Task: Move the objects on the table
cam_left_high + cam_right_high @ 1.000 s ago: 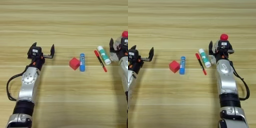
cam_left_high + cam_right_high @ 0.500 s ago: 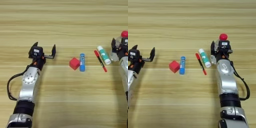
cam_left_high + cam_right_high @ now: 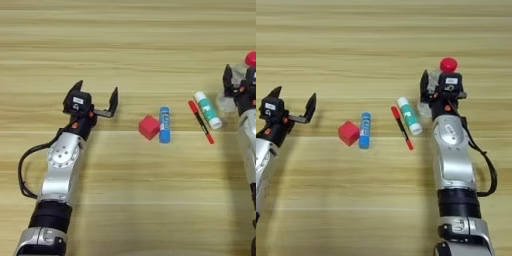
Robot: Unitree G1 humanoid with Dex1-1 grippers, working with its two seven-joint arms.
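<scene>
Currently the left claw (image 3: 96, 97) sits spread apart, empty; cube (image 3: 149, 127) and blue tube (image 3: 164, 124) lie just to its right, touching. Right claw (image 3: 436, 88) looks clamped on the bottle (image 3: 445, 70), upright just off the worktop (image 3: 125, 45); pen (image 3: 400, 127) and white tube (image 3: 409, 115) lie just left of it. Step: bottle grasp. Next, probably lift it higher. One of each, five objects.

Your left gripper (image 3: 96, 95) has crept slightly right toward the small red cube (image 3: 149, 127) over the last second, fingers spread as before. Your right gripper (image 3: 438, 82) has edged up a little at the clear plastic bottle with red cap (image 3: 446, 66).
</scene>
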